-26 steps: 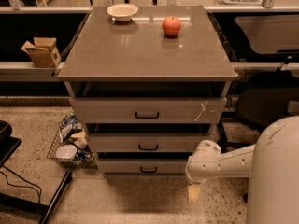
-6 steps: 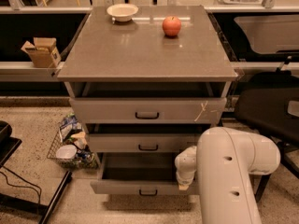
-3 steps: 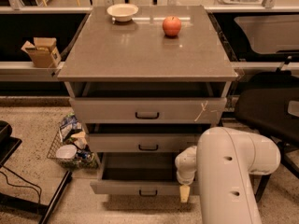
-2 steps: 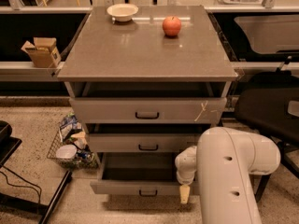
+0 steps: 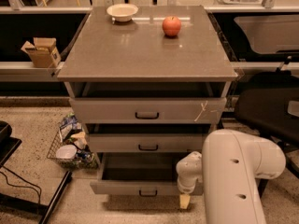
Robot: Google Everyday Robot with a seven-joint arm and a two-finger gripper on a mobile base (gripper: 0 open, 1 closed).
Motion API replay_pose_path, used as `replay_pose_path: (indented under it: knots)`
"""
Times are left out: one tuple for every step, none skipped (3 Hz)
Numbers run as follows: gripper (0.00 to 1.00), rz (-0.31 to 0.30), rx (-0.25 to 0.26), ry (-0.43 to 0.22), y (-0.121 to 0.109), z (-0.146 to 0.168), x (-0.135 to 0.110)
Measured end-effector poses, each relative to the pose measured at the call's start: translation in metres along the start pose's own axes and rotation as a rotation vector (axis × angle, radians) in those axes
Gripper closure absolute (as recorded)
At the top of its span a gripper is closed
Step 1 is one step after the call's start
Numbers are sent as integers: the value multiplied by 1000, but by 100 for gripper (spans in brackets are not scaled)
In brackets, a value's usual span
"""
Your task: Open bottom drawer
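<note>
The bottom drawer (image 5: 140, 187) of the grey cabinet is pulled out, showing its plain grey interior (image 5: 138, 167) and a small dark handle (image 5: 148, 193) on its slim front. My gripper (image 5: 185, 200) hangs at the drawer's front right corner, right of the handle, with a pale fingertip pointing down. The white arm (image 5: 233, 171) fills the lower right and hides the drawer's right end.
The middle drawer (image 5: 148, 143) and the top drawer (image 5: 147, 111) with a white mark stand slightly out. A bowl (image 5: 122, 11) and a red apple (image 5: 171, 26) sit on the cabinet top. A wire basket of clutter (image 5: 70, 143) stands left. A dark chair (image 5: 271, 106) is right.
The bottom drawer was shut at first and now stands pulled out. Over the last second the arm has moved down.
</note>
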State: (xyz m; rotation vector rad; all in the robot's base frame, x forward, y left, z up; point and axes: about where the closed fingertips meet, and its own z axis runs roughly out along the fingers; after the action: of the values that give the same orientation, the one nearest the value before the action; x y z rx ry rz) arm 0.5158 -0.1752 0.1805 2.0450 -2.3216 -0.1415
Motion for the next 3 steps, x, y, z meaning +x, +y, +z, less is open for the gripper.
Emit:
replay_pose_path:
  knots:
    - [49, 29, -21, 24, 46, -21, -3]
    - [72, 40, -83, 47, 86, -23, -4]
    - [95, 40, -83, 47, 87, -27, -4]
